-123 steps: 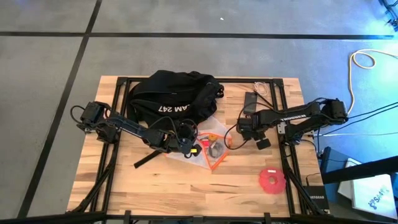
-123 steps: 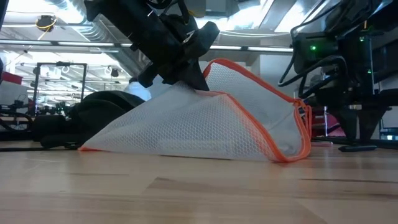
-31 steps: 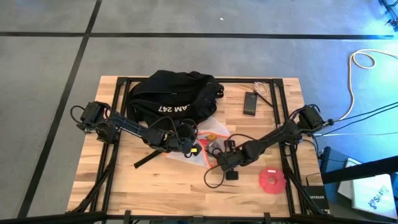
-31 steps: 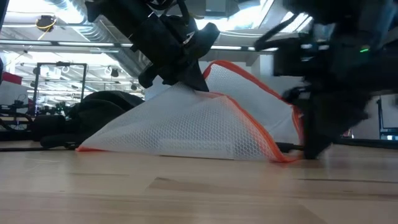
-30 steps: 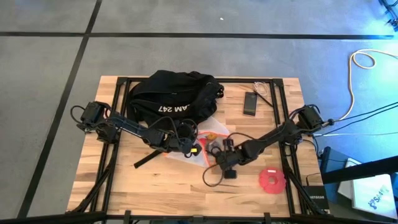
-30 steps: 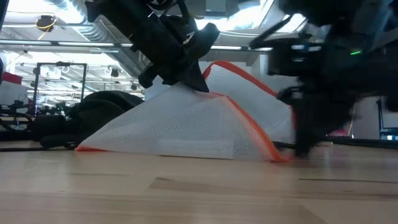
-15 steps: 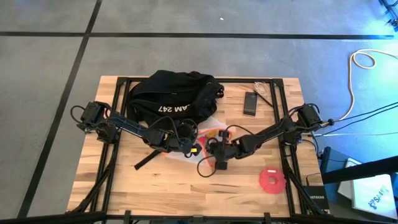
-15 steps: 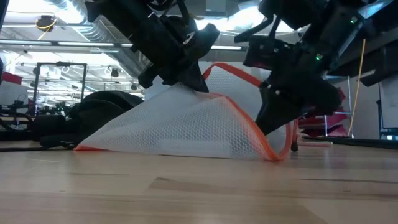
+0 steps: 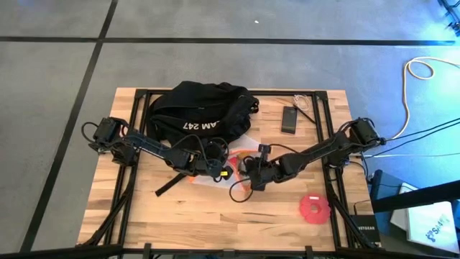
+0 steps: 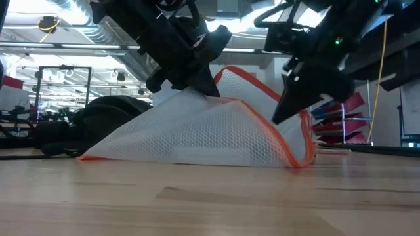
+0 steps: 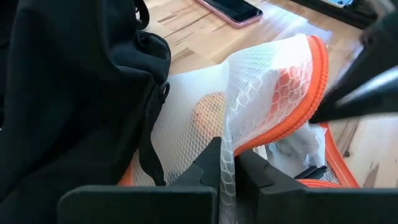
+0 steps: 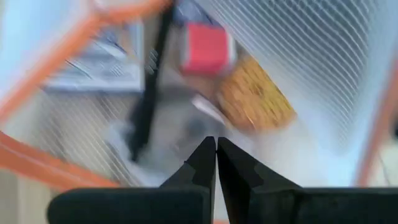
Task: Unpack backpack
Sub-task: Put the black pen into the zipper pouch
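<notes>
Both grippers are closed: the left gripper [image 11: 227, 163] is pinched on the mesh pouch [image 10: 197, 128], lifting its upper panel, while the right gripper [image 12: 216, 152] is poised, empty, at the pouch's orange-edged mouth. One backpack [image 9: 198, 111] lies at the table's [image 9: 180, 216] far side, just behind the pouch. For a clean extraction, the opening should probably be held high and the fingers parted before anything inside is reached. One phone [image 9: 290, 119] and one red disc [image 9: 314, 208] are counted.

Wooden table [image 9: 180, 216] bears backpack [image 9: 198, 115], mesh pouch [image 10: 197, 131], phone [image 9: 290, 119], red disc [image 9: 314, 208].
</notes>
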Action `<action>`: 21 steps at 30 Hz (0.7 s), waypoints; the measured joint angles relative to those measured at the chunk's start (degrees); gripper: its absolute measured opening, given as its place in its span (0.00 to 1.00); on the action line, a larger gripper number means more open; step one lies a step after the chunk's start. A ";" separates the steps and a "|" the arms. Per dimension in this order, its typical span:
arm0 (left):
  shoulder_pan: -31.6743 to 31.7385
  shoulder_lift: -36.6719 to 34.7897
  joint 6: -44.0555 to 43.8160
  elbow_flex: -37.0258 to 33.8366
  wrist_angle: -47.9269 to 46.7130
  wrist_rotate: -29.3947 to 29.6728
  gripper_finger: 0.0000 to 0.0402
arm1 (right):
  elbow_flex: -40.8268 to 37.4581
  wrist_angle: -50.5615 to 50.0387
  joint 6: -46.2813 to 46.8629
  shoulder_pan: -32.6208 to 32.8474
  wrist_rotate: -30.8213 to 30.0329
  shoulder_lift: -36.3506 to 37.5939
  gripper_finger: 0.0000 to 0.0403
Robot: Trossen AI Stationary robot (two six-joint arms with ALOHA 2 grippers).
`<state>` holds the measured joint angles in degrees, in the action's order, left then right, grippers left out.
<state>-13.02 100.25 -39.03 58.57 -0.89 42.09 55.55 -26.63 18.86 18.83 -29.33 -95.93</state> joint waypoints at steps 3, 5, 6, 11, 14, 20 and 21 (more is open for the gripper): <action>-0.02 0.00 0.02 0.00 -0.04 0.00 0.00 | 3.18 -9.44 0.82 0.60 4.71 0.91 0.00; 0.00 0.00 0.00 0.00 -0.10 0.00 0.00 | 6.59 -17.83 0.27 1.56 6.81 0.97 0.00; 0.06 0.00 0.00 0.00 -0.13 0.00 0.00 | 8.33 -22.71 0.36 2.07 6.45 0.95 0.00; 0.09 -0.02 0.00 0.00 -0.06 -0.02 0.00 | 15.00 -45.76 2.86 2.43 -4.62 0.97 0.00; -0.03 -0.02 0.00 0.00 0.00 -0.02 0.00 | 15.87 -56.08 9.72 -1.40 -13.42 1.02 0.00; -0.04 -0.07 0.00 0.00 0.05 -0.02 0.00 | 11.41 -60.19 8.65 -17.16 -8.14 0.95 0.00; 0.00 -0.07 0.01 0.00 0.05 -0.02 0.00 | 10.33 -59.25 6.14 -20.12 -7.89 0.95 0.00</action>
<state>-13.02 100.18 -39.01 58.57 -0.84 42.06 65.88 -85.88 25.01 -1.29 -37.22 -94.98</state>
